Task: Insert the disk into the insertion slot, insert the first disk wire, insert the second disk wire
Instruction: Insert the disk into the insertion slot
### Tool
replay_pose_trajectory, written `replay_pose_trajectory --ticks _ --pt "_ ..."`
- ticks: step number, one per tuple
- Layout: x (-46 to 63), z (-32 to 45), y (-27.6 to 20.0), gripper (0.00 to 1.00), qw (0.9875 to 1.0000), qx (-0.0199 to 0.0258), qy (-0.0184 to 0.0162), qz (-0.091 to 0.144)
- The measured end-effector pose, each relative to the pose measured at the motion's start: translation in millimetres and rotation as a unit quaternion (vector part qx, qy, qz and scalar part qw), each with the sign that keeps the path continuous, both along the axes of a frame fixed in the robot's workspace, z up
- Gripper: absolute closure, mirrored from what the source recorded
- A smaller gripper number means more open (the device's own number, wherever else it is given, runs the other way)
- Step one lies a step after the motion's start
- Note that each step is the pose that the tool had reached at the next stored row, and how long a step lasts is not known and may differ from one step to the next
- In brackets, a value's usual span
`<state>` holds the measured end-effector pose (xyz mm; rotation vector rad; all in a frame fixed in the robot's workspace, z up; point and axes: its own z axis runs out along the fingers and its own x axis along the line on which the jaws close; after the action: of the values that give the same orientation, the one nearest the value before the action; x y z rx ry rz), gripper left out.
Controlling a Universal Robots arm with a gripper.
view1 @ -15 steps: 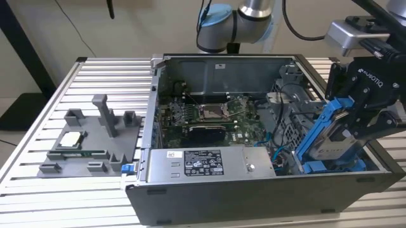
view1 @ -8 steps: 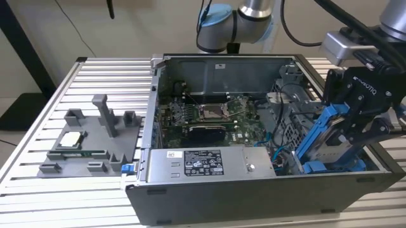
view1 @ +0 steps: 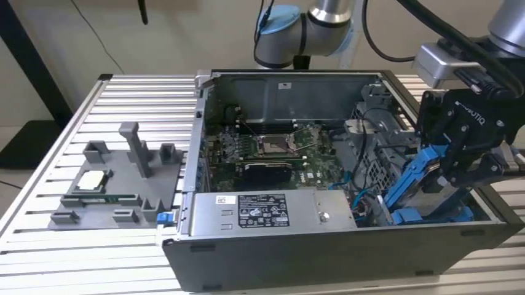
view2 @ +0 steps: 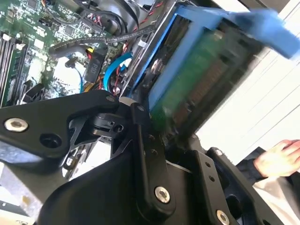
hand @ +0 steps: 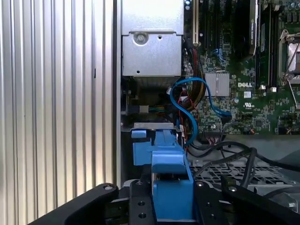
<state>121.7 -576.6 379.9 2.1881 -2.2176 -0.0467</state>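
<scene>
You are working over a ribbed aluminium table [view1: 82,258] carrying an open grey sheet-metal computer case [view1: 328,258]. Your gripper [view1: 459,175] is clamping the disk [view1: 420,178], a flat drive in a glossy blue plastic carrier. It is tilting steeply above the insertion slot [view1: 434,215] at the exterior view's right. By my judgement the disk-insertion step is running, and seating is calling for squaring the carrier with the bay.

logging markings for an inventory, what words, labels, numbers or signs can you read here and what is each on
None reads surely enough to quote.
Power supply sticker: fine print and symbols, too small to read.
Motherboard: white logo and tiny part marks, too small to read.
Gripper body: white maker's lettering, a brand mark.
Disk held by the gripper: green circuit side, no print legible.
</scene>
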Motion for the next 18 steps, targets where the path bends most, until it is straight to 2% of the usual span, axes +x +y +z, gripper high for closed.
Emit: replay_pose_trajectory --ticks 1,2,10,13,14,18 --pt "0.0 0.0 0.0 0.66 1.0000 0.0000 0.0000 0.000" --pt "0.0 0.0 0.0 0.60 1.0000 0.0001 0.0000 0.000" --pt "0.0 1.0 0.1 0.60 1.0000 0.0000 0.0002 0.000" --pt "0.0 1.3 0.1 0.62 1.0000 0.0001 0.0002 0.000" --pt "0.0 1.4 0.0 0.68 1.0000 0.0001 0.0002 0.000" --pt "0.0 1.9 0.1 0.66 1.0000 -0.0001 0.0002 0.000"
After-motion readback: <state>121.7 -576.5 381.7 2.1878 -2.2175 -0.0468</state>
